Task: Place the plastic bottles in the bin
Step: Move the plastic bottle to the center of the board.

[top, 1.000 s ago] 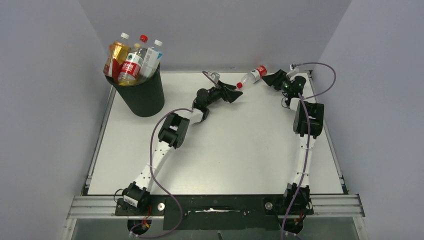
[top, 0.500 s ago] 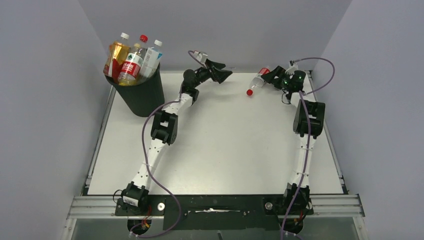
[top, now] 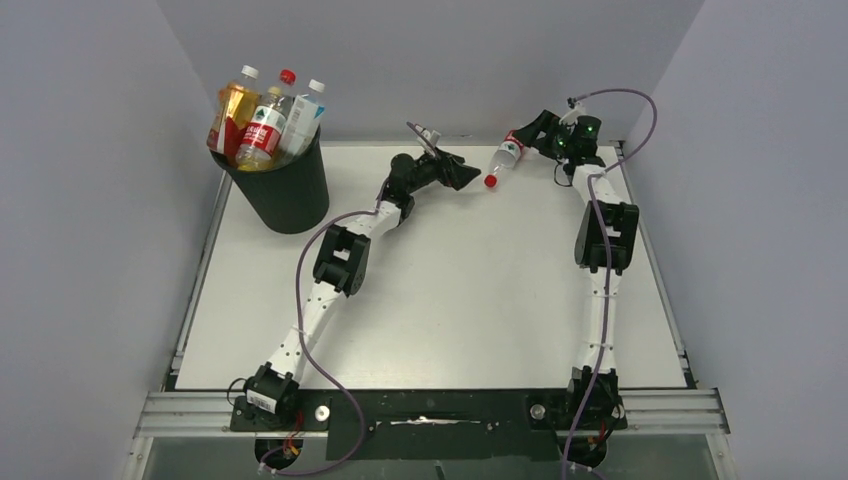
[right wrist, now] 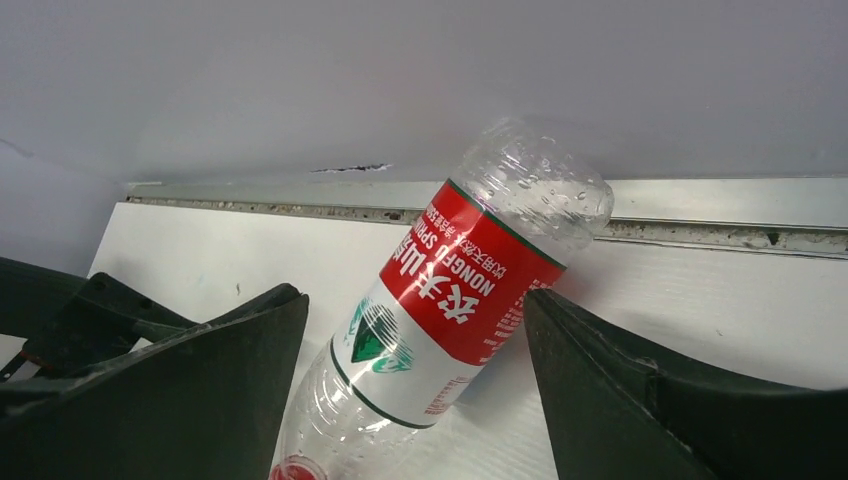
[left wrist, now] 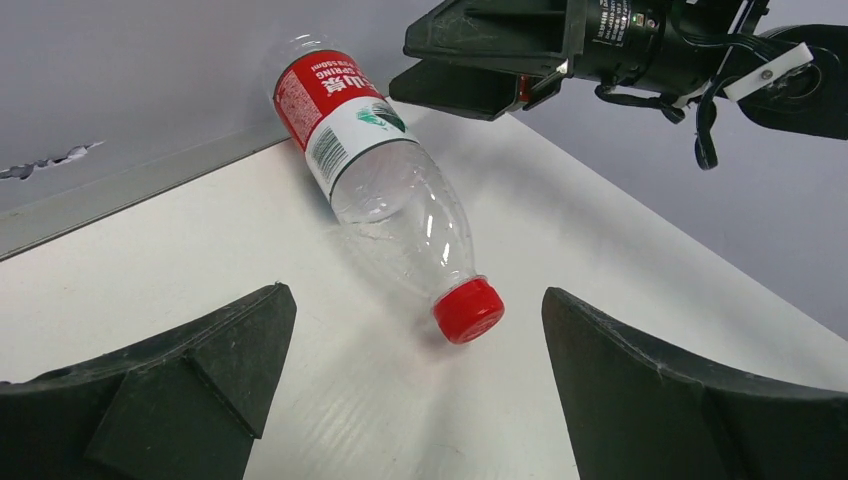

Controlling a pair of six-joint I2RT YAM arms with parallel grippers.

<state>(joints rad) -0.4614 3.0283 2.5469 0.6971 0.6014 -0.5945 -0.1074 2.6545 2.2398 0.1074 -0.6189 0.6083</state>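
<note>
A clear plastic bottle [top: 503, 158] with a red and white label and a red cap lies on the white table near its far edge. It also shows in the left wrist view [left wrist: 385, 180] and the right wrist view [right wrist: 460, 290]. My left gripper [top: 464, 176] [left wrist: 414, 300] is open and empty, with the cap just ahead between its fingers. My right gripper [top: 530, 137] [right wrist: 412, 298] is open, one jaw on each side of the bottle's labelled body. The round black bin [top: 285, 195] stands at the far left, holding an amber bottle [top: 237, 108], a red-labelled bottle [top: 262, 128] and a blue-white bottle [top: 303, 120].
Grey walls close in the table at the back and on both sides. A metal rail [right wrist: 700, 200] runs along the far edge right behind the bottle. The bottles in the bin stick out above its rim.
My left gripper swung to the far edge and came back to the bottle's cap. My right gripper moved back and left. The bottle turned, its cap now pointing more toward the near side.
</note>
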